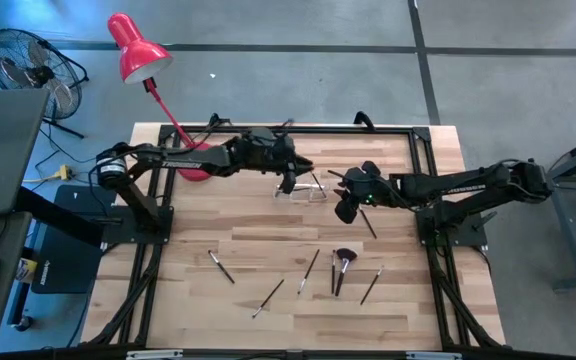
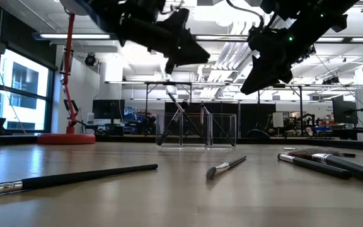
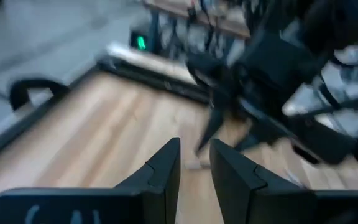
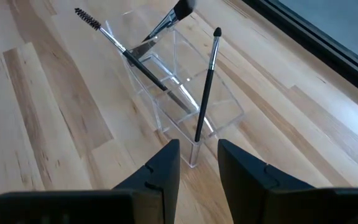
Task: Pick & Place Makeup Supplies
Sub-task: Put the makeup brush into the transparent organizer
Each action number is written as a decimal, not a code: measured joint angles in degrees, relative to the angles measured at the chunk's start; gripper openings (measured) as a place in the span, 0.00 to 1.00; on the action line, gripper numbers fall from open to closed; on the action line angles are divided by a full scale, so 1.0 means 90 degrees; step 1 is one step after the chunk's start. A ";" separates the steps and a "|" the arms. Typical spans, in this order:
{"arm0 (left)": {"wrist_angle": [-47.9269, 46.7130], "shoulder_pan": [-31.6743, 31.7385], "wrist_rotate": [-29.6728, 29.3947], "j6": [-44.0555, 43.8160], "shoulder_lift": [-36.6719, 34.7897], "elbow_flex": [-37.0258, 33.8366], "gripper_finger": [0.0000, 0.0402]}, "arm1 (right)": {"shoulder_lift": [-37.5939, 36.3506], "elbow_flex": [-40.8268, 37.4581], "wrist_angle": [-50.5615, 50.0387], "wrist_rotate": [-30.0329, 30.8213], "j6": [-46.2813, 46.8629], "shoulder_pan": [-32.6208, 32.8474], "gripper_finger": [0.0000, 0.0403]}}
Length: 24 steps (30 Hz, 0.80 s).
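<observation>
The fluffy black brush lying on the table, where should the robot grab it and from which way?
Probably by the slim handle, not the soft head. The fluffy black brush lies flat on the table, head toward the clear holder, handle running toward the near edge. Coming straight down from above, fingers across the handle, looks best. The right end effector hangs nearest; another brush lies close beside it.

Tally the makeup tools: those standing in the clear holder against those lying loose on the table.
Standing tools, in the clear holder: 3
Loose tools, on the table: 7
Total: 10
</observation>
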 joint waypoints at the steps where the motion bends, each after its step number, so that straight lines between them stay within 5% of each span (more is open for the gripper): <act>1: -0.0502 -0.0032 0.0022 0.0008 0.0008 0.0181 0.20 | 0.0000 0.0000 0.0004 0.0004 0.0036 0.0000 0.26; 9: -0.3482 -0.0584 -0.0080 0.0139 0.0015 0.1137 0.04 | 0.0002 0.0000 0.0058 0.0005 0.0283 0.0000 0.26; 16: -0.3472 -0.1035 -0.0088 0.0083 0.0160 0.0803 0.01 | 0.0002 0.0000 0.0224 -0.0015 0.0352 0.0000 0.26; 24: -0.3539 -0.1083 -0.0342 -0.0378 0.0082 -0.0310 0.00 | 0.0002 0.0000 0.0413 -0.0002 0.1554 0.0107 0.21</act>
